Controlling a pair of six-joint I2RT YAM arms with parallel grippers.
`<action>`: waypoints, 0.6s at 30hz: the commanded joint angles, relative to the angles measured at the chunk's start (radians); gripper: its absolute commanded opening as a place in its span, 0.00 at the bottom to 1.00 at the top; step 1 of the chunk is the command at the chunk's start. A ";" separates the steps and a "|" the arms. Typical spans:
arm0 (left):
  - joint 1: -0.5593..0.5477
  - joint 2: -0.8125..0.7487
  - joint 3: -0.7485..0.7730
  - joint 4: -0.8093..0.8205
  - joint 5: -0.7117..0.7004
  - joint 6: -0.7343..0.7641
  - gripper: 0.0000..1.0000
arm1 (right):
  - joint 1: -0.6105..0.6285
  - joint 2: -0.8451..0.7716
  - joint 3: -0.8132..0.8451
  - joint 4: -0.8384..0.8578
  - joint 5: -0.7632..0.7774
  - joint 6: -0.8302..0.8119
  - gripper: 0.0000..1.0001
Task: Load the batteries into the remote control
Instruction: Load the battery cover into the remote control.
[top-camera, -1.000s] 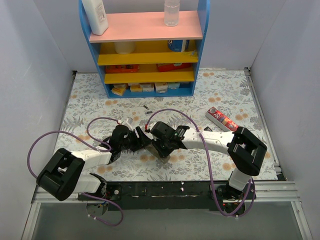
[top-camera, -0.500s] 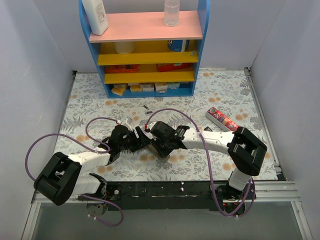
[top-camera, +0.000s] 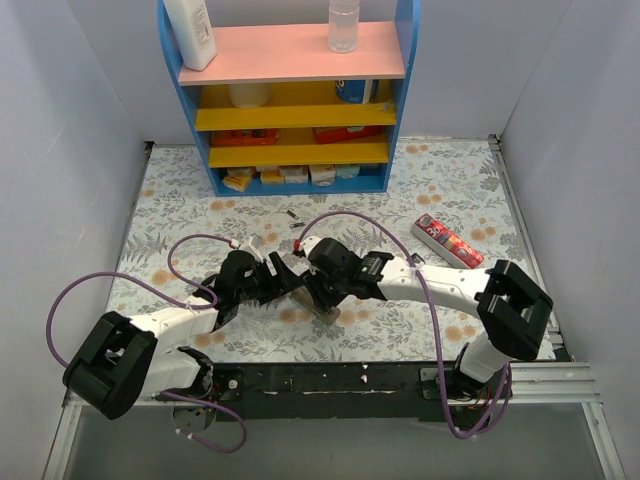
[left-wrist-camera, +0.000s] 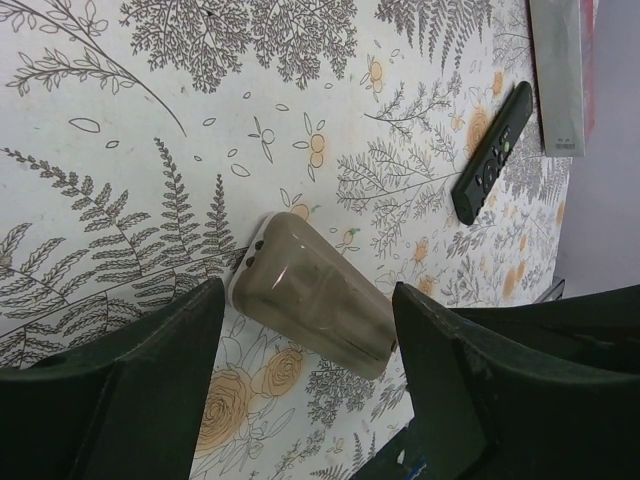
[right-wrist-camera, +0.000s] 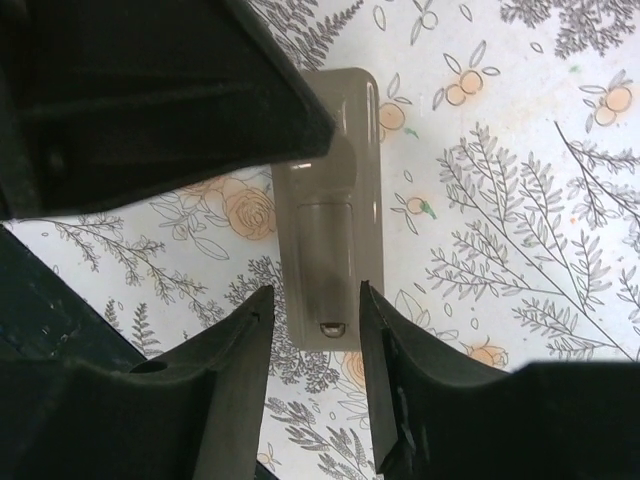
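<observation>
The remote (top-camera: 322, 308) is seen lying flat on the flowered table (top-camera: 450, 190), towards the near edge and about midway between the two arm bases, with its plain grey-beige back turned up. It is reached from both sides. The left gripper (left-wrist-camera: 308, 310) is held low over it with its fingers (left-wrist-camera: 130, 390) spread wide apart, so that the remote is framed between them with bare cloth showing on either side. The right gripper (right-wrist-camera: 315, 300) is brought in from the opposite side, its jaws also parted, and one end of the remote is straddled by them; in the right wrist view a dark finger of the left gripper is seen crossing the upper left corner, over the far end of the remote. Nothing is clamped by either gripper. Farther back on the table, well apart from the remote, two tiny dark pieces are made out that may be the batteries (top-camera: 293, 214), though they are too small to be sure. A black remote (left-wrist-camera: 492, 152) is shown lying off to one side in the left wrist view. A red pack (top-camera: 447, 240) is laid to the right, and a blue shelf (top-camera: 400, 100) is set at the back.
</observation>
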 joint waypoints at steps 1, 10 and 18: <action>-0.002 -0.021 0.023 -0.020 -0.024 0.021 0.68 | -0.024 -0.076 -0.063 0.064 -0.003 0.027 0.45; -0.003 -0.004 0.022 -0.011 -0.024 0.020 0.68 | -0.032 -0.058 -0.126 0.133 -0.040 0.030 0.43; -0.002 -0.018 0.022 -0.028 -0.035 0.015 0.68 | -0.031 -0.001 -0.184 0.120 -0.017 0.019 0.42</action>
